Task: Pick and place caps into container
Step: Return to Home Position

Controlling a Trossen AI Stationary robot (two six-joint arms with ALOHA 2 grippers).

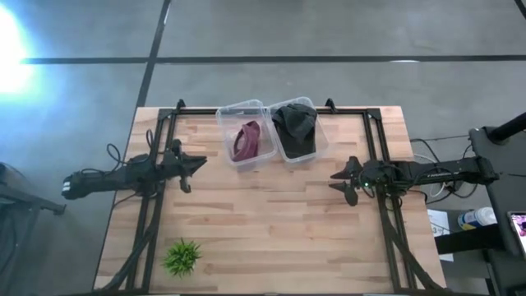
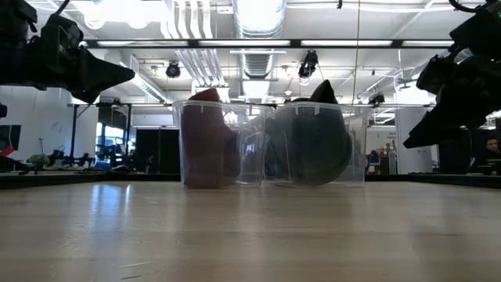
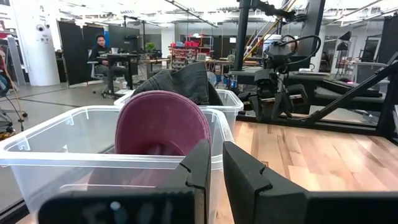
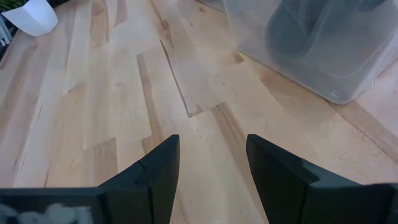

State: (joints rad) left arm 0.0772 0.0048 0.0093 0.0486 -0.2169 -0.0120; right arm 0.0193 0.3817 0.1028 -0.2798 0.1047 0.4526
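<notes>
Two clear plastic tubs stand side by side at the table's far middle. The maroon cap [image 1: 246, 141] sits in the left tub [image 1: 227, 123], its brim standing above the rim [image 3: 163, 121]. Dark cap fabric [image 1: 296, 123] fills the right tub [image 1: 320, 141] and pokes over its rim [image 2: 322, 94]; whether it is one cap or two I cannot tell. My left gripper [image 1: 200, 164] hovers left of the tubs, shut and empty [image 3: 216, 165]. My right gripper [image 1: 339, 177] hovers right of the tubs, on their near side, open and empty [image 4: 212, 155].
A small green plant [image 1: 182, 256] in a white pot [image 4: 34, 15] stands near the table's near left corner. Bare wood [image 1: 271, 222] stretches between the grippers and the near edge. Black frame rails run along the table's left, right and far sides. A person sits far off in the room [image 3: 99, 46].
</notes>
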